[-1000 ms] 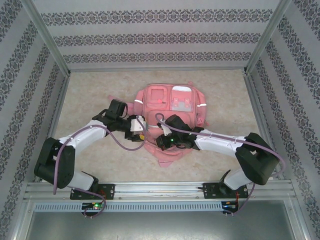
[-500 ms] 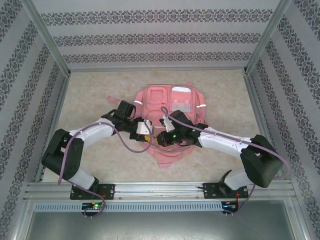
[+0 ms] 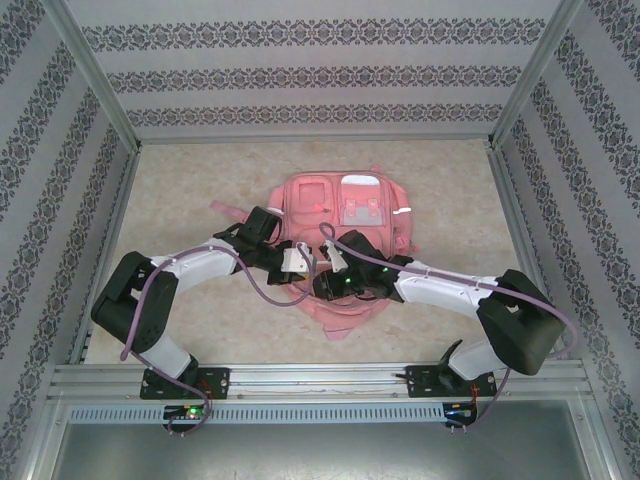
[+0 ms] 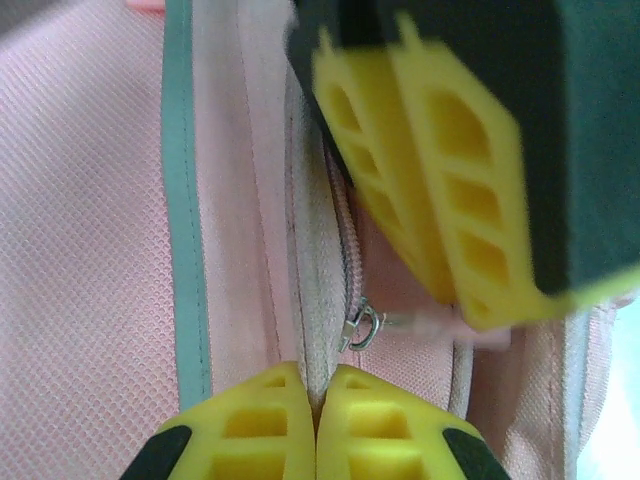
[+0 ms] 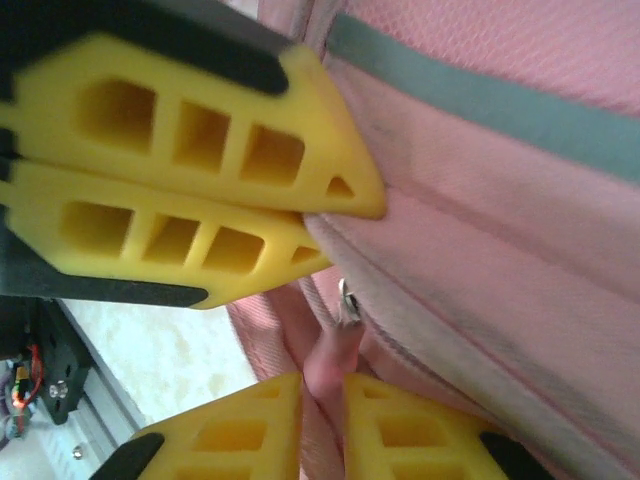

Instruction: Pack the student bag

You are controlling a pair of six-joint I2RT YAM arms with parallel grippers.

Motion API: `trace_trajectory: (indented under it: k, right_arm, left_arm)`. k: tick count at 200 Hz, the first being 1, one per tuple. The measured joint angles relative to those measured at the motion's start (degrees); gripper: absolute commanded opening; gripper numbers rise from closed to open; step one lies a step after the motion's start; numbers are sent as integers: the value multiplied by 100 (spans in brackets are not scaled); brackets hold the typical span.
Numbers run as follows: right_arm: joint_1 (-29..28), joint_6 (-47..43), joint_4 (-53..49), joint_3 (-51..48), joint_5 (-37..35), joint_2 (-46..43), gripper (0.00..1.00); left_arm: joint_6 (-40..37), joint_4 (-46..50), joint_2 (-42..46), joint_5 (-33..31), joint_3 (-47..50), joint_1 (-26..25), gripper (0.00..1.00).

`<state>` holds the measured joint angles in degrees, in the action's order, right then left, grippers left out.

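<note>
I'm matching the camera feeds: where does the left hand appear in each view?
Top external: left hand at centre, on the near-left part of the student bag.
Left wrist: left hand at bottom centre, shut on bag fabric along the zip.
Right wrist: left hand at upper left, pinching that fabric.
Shared landmark: the metal zip slider, just beyond its fingertips in both wrist views.

A table (image 3: 180,200) with a pale beige, marbled top fills the floor of the enclosure, and a metal rail (image 3: 320,378) runs along its near edge. The pink student bag (image 3: 345,195) lies flat on it near the middle, front pockets up. A pink strap (image 3: 222,208) trails onto the bare surface at the bag's left.
</note>
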<state>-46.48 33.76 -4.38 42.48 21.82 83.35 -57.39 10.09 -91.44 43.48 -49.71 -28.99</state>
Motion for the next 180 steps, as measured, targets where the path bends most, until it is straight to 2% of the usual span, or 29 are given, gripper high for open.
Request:
trace_trajectory:
  k: [41, 70, 102, 133, 153, 166, 180]
  right_arm:
    - [-157, 44, 164, -76, -192, 7, 34]
    - [-339, 105, 199, -76, -599, 15, 43]
    - [-649, 278, 212, -61, -1233, -22, 45]
    - [-973, 699, 162, -59, -2170, -85, 36]
    - [-1080, 1021, 24, -26, -2752, -83, 26]
    - [-1106, 1165, -105, 20, -3029, -83, 16]
    - [-1119, 1274, -212, 92, -3191, -83, 11]
  left_arm:
    - [542, -153, 118, 179, 72, -33, 0]
    - [789, -162, 118, 240, 74, -33, 0]
    - [1093, -225, 118, 267, 98, -33, 0]
    - [1285, -341, 118, 361, 149, -33, 0]
    - [1331, -350, 118, 367, 151, -33, 0]
    - [1342, -350, 118, 367, 151, -33, 0]
    - [1377, -378, 118, 367, 149, -33, 0]
